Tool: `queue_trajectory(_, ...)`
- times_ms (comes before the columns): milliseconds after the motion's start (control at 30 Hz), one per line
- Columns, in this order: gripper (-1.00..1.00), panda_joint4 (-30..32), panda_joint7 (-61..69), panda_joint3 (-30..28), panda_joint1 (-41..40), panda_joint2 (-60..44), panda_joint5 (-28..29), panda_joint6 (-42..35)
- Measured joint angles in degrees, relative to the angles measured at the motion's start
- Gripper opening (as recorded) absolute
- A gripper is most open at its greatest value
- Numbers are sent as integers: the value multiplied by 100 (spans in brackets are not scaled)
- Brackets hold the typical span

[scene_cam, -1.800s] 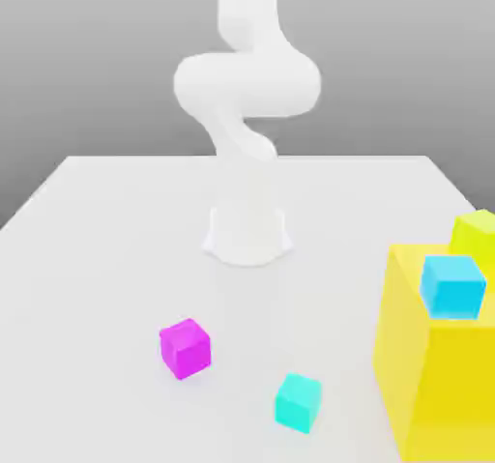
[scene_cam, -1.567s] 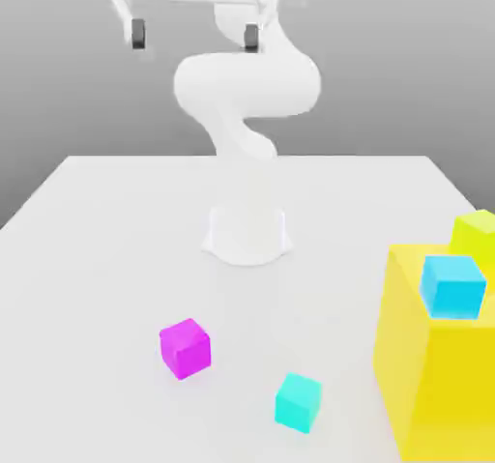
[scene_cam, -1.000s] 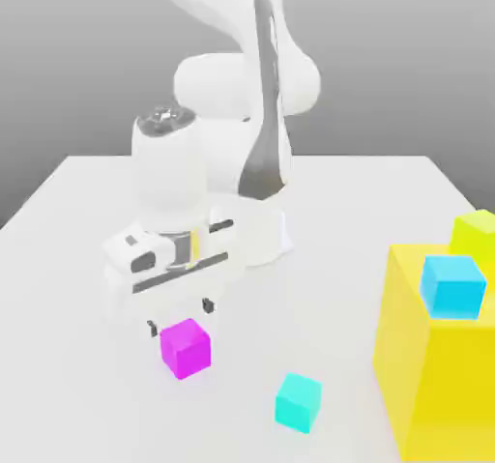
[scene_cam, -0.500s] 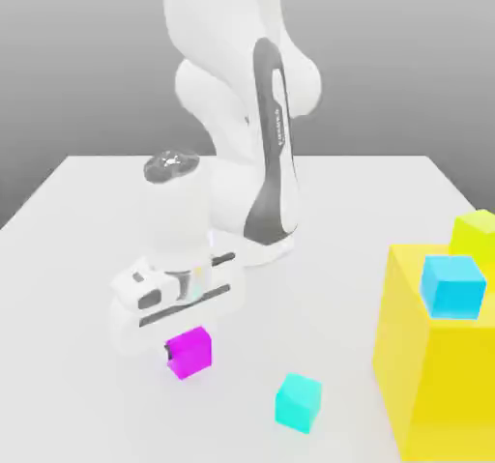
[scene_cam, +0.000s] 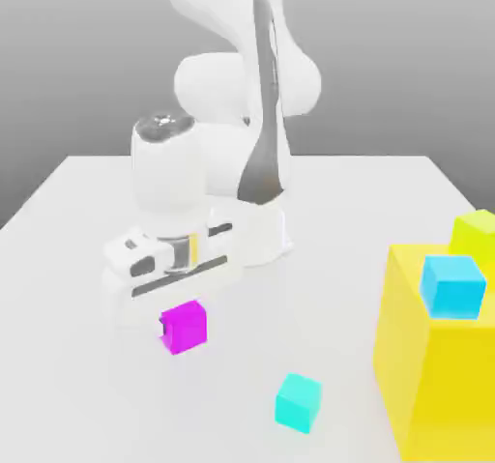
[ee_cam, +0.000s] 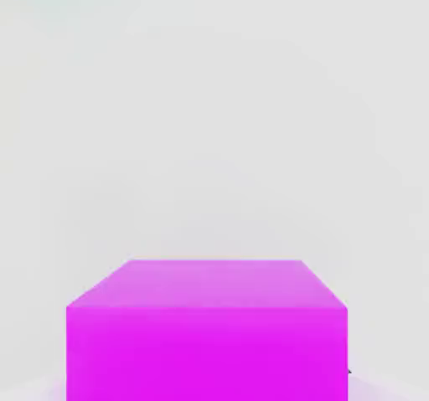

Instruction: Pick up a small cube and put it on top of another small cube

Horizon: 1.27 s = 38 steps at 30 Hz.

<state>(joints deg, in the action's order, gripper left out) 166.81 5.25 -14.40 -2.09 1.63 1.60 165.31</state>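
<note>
Magenta, the small cube (scene_cam: 183,327) sits pinched in the pincer (scene_cam: 180,328) and, as we read it, hangs just clear of the white bench (scene_cam: 77,393), directly beneath the hand. We judge the pick-up done and the carry begun. Still to do: bring it above a target, probably the turquoise cube (scene_cam: 297,402) lying apart toward the exterior view's right, lower it squarely, and let go. The sky-blue cube (scene_cam: 452,286) rests on the yellow block (scene_cam: 425,374).
</note>
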Motion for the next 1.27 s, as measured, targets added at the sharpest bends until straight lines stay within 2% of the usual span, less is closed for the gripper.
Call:
queue_trajectory(100,-100,-295,-30,179,280,168,192,-466)
queue_trajectory(567,-100,-3100,1359,1523,2094,642,447,-3417)
queue_trajectory(767,-100,-3325,2909,1912,2713,1035,135,-4171)
queue_trajectory(967,-100,-3406,4579,2012,3364,1429,-248,-4829)
queue_trajectory(1100,-100,-3001,4948,2021,3475,1255,-318,-4275)
queue_trajectory(1133,100,-2872,4956,2025,3478,1172,-315,-4063)
queue_trajectory(1267,100,-2872,4956,2025,3478,1172,-315,-4064)
